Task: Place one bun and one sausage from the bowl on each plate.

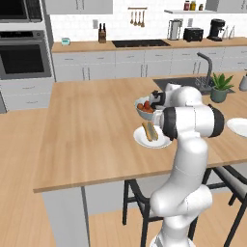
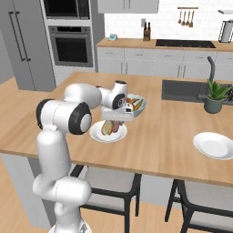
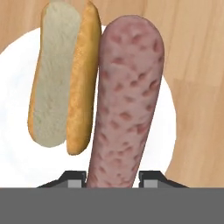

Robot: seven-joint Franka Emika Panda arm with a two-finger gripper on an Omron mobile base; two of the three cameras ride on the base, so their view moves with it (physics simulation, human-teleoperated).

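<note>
A white plate [image 1: 159, 143] [image 2: 97, 133] [image 3: 15, 109] lies near the island's front edge. On it rests a split bun [image 3: 61, 83] [image 1: 146, 130], cut side up. Right beside the bun, the pink speckled sausage [image 3: 127, 96] [image 2: 109, 128] runs lengthwise between my fingertips [image 3: 72, 177], which do not touch it on both sides. My gripper [image 3: 112, 177] [image 2: 114, 123] points down over this plate, open around the sausage. A second white plate [image 1: 240, 126] [image 2: 214, 145] sits bare far to the right. The black bowl is hidden or out of view.
The pale grey fruit bowl [image 1: 143, 109] [image 2: 138, 103] stands just behind the near plate. Farther right are the sink with its faucet [image 2: 210, 66] and a potted plant [image 1: 221, 88] [image 2: 215, 96]. Dark stools [image 2: 113, 186] stand under the island's front edge.
</note>
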